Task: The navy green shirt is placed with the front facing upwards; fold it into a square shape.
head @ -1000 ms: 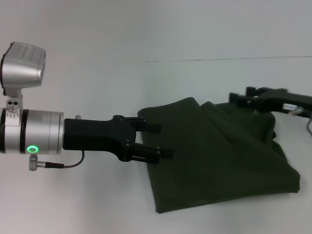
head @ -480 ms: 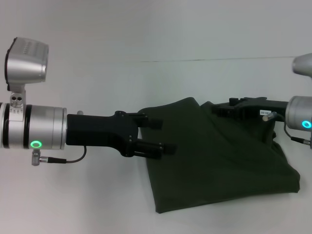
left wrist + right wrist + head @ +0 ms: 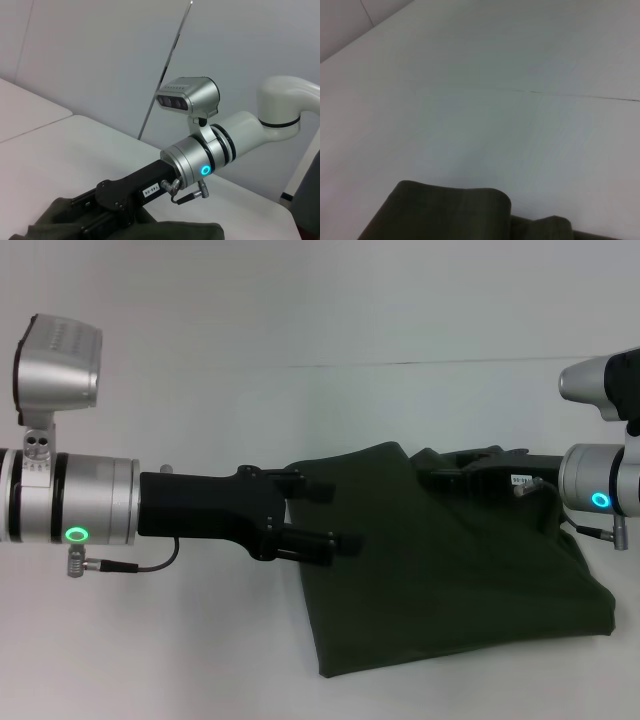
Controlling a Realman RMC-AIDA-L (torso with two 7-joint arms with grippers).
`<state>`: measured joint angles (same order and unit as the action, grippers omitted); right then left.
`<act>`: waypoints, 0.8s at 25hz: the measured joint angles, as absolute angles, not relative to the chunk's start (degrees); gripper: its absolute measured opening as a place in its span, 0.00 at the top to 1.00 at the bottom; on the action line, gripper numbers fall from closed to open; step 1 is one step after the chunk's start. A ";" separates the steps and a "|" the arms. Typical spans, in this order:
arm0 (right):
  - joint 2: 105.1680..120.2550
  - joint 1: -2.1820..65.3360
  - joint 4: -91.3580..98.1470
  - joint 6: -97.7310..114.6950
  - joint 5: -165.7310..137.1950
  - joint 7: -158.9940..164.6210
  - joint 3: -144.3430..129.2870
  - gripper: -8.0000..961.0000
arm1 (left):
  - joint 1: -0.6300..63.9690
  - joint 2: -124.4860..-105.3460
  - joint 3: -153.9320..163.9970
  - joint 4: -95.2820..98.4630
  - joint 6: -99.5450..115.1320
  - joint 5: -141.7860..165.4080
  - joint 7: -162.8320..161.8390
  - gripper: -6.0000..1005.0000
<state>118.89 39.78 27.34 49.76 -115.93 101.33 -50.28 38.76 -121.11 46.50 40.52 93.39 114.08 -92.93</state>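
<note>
- A dark olive-green cotton shirt (image 3: 450,560), folded into a rough, rumpled quadrilateral with plain fabric showing, lies on the smooth white counter (image 3: 200,640).
- The black left gripper (image 3: 330,518) reaches over the shirt's left edge, its two fingers (image 3: 325,545) spread apart and released, holding nothing.
- The black right gripper (image 3: 445,472) rests at the shirt's far edge; its fingers are not clenched.

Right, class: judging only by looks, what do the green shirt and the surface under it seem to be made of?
The navy green shirt looks like soft matte woven or knit cloth, probably cotton: it slumps in rounded folds and shows no shine. The table looks like a smooth, hard white board, perhaps laminate, with a faint sheen and a thin seam line; the exact material cannot be told.
</note>
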 joint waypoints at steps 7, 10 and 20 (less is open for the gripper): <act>118.91 39.81 27.32 49.38 -115.93 102.09 -50.29 0.25 | 38.91 -121.20 46.50 40.51 93.25 114.09 -92.90 0.10; 118.91 39.74 27.36 49.03 -115.87 102.11 -49.95 0.27 | 38.93 -121.20 46.50 40.51 93.24 114.09 -92.89 0.10; 119.05 39.91 27.22 48.69 -115.91 102.13 -50.24 0.41 | 38.94 -121.46 46.49 40.51 93.25 114.08 -92.90 0.10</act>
<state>119.05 39.91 27.22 48.69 -115.91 102.13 -50.24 38.94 -121.46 46.49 40.51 93.25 114.08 -92.90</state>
